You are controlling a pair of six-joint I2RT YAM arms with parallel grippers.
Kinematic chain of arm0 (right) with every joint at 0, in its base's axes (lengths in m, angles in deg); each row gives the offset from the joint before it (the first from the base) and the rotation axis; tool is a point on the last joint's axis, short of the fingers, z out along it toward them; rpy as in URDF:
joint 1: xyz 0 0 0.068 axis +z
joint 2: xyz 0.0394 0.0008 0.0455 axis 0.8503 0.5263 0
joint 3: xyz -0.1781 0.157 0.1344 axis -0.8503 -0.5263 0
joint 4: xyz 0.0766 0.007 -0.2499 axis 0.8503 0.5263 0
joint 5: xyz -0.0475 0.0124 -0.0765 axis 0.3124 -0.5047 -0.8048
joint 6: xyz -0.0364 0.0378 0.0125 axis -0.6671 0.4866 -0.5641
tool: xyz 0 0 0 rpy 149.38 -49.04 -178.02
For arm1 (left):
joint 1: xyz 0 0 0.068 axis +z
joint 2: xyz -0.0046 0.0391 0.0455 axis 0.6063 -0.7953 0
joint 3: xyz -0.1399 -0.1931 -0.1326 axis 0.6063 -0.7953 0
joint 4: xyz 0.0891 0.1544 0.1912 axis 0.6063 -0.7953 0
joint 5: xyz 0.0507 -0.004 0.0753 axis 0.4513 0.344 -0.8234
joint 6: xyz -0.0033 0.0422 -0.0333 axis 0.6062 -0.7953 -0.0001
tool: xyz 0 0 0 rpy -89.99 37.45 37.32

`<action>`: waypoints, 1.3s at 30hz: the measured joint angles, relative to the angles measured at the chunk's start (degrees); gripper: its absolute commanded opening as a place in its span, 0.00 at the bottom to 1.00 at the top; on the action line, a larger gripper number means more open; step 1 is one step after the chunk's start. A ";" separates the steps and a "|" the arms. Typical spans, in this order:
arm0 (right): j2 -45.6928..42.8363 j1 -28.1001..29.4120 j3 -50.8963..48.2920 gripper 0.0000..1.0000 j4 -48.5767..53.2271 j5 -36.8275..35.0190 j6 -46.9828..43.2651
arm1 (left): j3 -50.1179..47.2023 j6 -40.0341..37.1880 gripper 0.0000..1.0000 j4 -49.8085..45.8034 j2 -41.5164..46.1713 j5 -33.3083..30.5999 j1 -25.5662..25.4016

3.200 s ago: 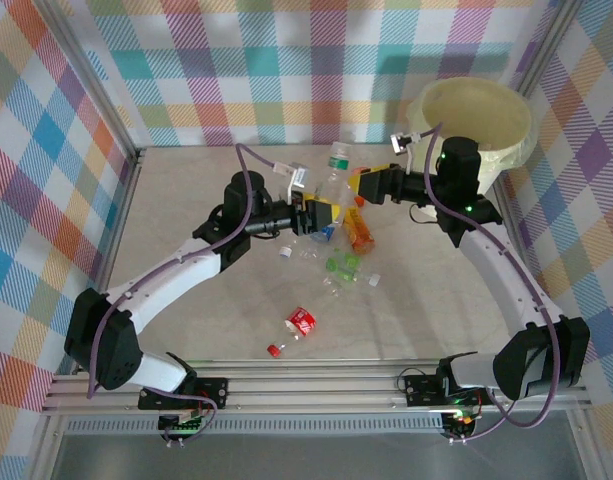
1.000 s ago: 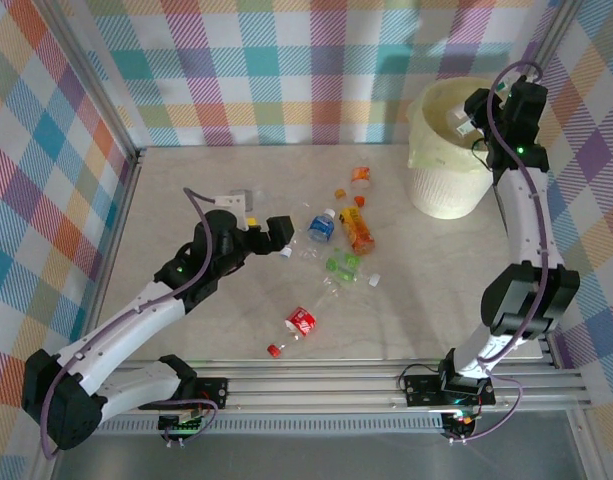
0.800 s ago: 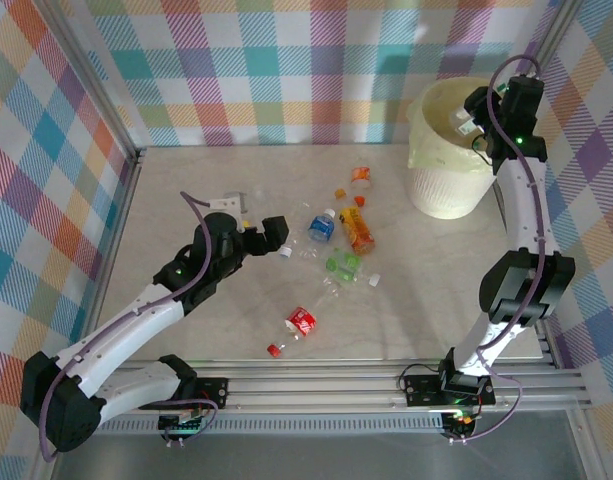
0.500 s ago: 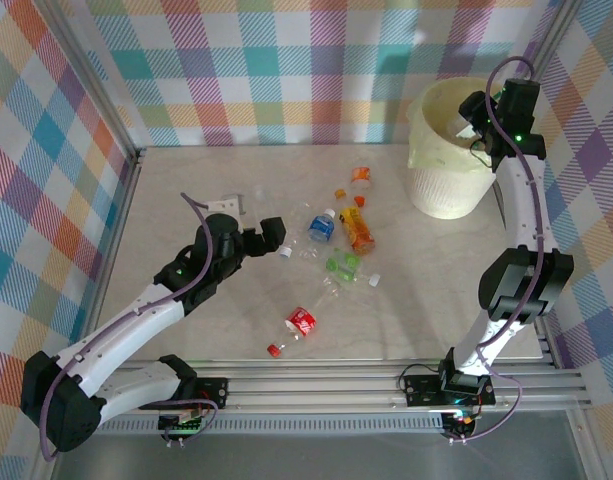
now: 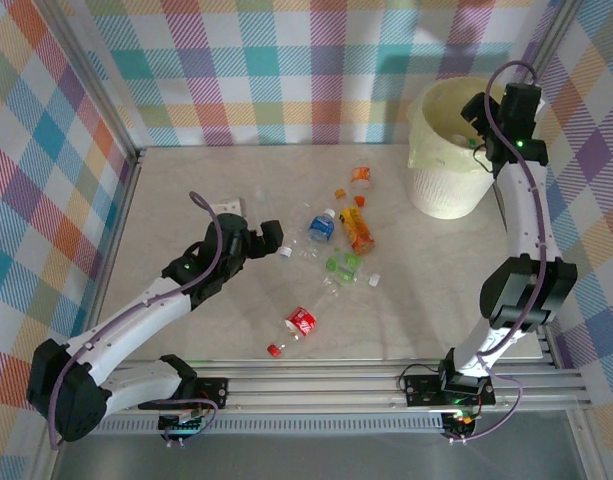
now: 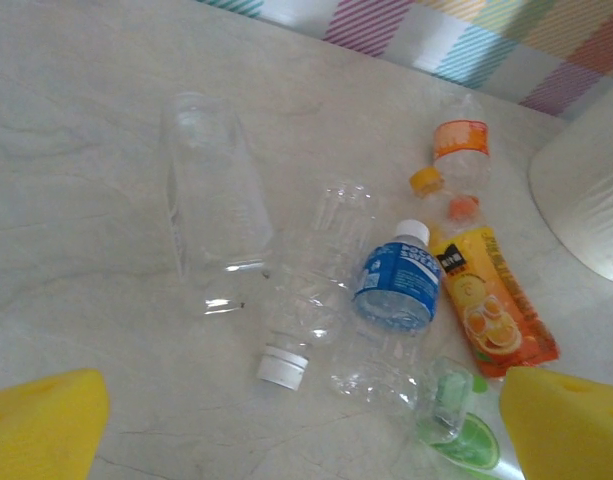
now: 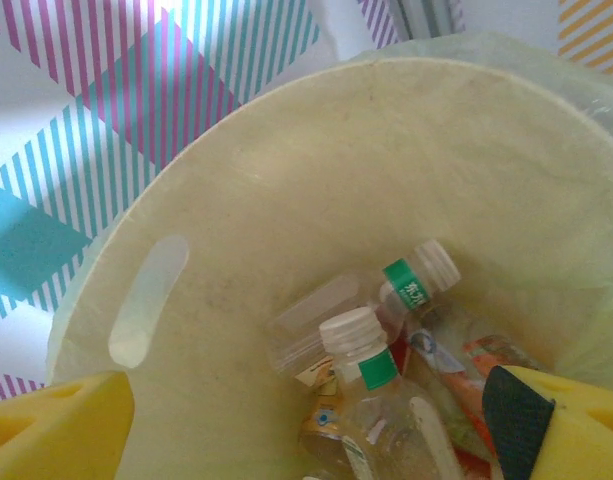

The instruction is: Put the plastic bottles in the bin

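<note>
No label can be read with certainty. The blue-labelled bottle [image 6: 396, 285] carries white lettering too blurred to make out. The orange juice bottle [image 6: 491, 310] shows printed orange slices under a small dark patch of writing. Beside them on the pale marbled counter [image 6: 76, 130] lie a clear ribbed unlabelled bottle [image 6: 211, 200], a crushed clear bottle [image 6: 306, 310] with a white cap, an orange-labelled bottle [image 6: 459, 150] with an orange cap, and a flattened green-tinted bottle [image 6: 451, 415]. Nearer the arms' bases, well apart from that cluster, lies a red-labelled bottle [image 5: 301, 321] with a red cap [image 5: 274, 350] on its neck.

The left jaws are released, their yellow fingertips [image 6: 41, 425] spread wide with nothing between them, well above the counter just left of the cluster.

The bin [image 5: 441, 185], a round cream bucket lined with a pale yellow bag, stands at the far right corner. Several bottles lie inside, among them two green-banded bottles [image 7: 421, 280] with white caps. The right jaws hang above the bin's mouth, released and empty, yellow fingertips [image 7: 556, 425] far apart.
</note>
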 measured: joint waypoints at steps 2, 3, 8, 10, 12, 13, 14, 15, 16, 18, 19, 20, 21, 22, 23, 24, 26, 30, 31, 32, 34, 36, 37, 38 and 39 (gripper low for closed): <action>-1.14 0.00 -0.92 0.93 -0.48 0.07 -1.01 | 0.46 0.87 1.00 -1.16 -0.72 -1.31 0.04; -1.84 0.00 -1.60 0.96 -1.03 0.42 -1.55 | 0.74 1.29 1.00 -1.66 -1.18 -1.92 0.04; -6.56 0.00 -6.80 1.00 -4.24 5.49 -5.14 | 2.67 3.78 1.00 -4.52 -3.98 -4.42 0.44; -8.28 0.13 -8.66 1.00 -5.18 8.41 -6.54 | 3.56 4.98 1.00 -5.46 -5.42 -5.05 0.61; -10.01 0.57 -10.88 1.00 -6.62 11.41 -7.78 | 4.26 6.19 1.00 -6.05 -6.93 -5.46 1.03; -11.08 0.79 -12.37 1.00 -7.19 12.81 -8.39 | 4.66 6.88 1.00 -6.51 -7.80 -5.57 1.25; -12.24 1.20 -13.99 1.00 -8.00 14.12 -8.81 | 4.96 7.45 1.00 -6.82 -8.70 -5.60 1.57; -13.66 1.81 -16.06 1.00 -8.94 15.63 -9.22 | 5.31 8.07 1.00 -7.06 -9.60 -5.57 1.88; -15.08 2.71 -17.97 1.00 -9.60 17.11 -9.90 | 5.70 8.57 1.00 -7.32 -10.58 -5.49 2.19; -17.75 4.81 -21.27 1.00 -10.23 19.98 -11.21 | 7.06 9.44 1.00 -8.24 -13.20 -4.96 2.97; -18.93 5.84 -22.67 1.00 -10.60 21.29 -11.82 | 7.76 9.70 1.00 -8.37 -14.38 -4.57 3.23; -20.37 6.93 -24.22 1.00 -11.08 22.60 -12.37 | 8.44 9.86 1.00 -8.48 -15.43 -4.26 3.48; -21.84 8.04 -25.79 1.00 -11.58 24.04 -12.90 | 9.44 10.01 1.00 -8.68 -16.98 -3.91 3.78; -23.28 9.20 -27.30 1.00 -12.11 25.44 -13.22 | 10.56 10.10 1.00 -9.09 -18.45 -3.69 4.02; -24.52 10.16 -28.52 1.00 -12.33 26.67 -13.40 | 11.87 10.27 1.00 -9.73 -19.98 -3.50 4.26; -25.90 11.17 -29.92 1.00 -12.46 27.91 -13.42 | 13.07 10.29 1.00 -10.10 -21.38 -3.52 4.48; -28.48 12.72 -32.83 1.00 -12.98 29.86 -13.16 | 16.48 10.27 1.00 -11.82 -24.76 -3.54 4.96; -32.22 14.32 -38.64 1.00 -13.79 31.93 -10.86 | 22.95 9.79 1.00 -15.15 -30.38 -3.56 5.62; -33.20 14.47 -40.81 1.00 -14.16 32.35 -9.88 | 25.38 9.25 1.00 -16.31 -32.44 -3.52 5.79; -33.88 14.60 -42.64 1.00 -14.43 32.76 -9.03 | 27.47 8.44 1.00 -17.31 -34.14 -3.32 5.97; -34.77 14.78 -45.79 1.00 -14.56 33.55 -7.89 | 31.08 7.04 1.00 -19.12 -37.29 -3.08 6.19; -35.54 14.97 -49.44 1.00 -14.62 34.14 -6.97 | 35.19 5.79 1.00 -21.44 -40.76 -3.04 6.32; -35.80 14.97 -50.80 1.00 -14.56 34.45 -6.80 | 36.59 5.27 1.00 -22.03 -42.07 -3.06 6.40; -36.06 15.02 -51.98 1.00 -14.47 34.75 -6.54 | 37.86 4.94 1.00 -22.88 -43.39 -3.04 6.51; -36.33 15.08 -52.78 1.00 -14.29 34.88 -6.25 | 38.69 4.79 1.00 -23.65 -44.33 -3.04 6.64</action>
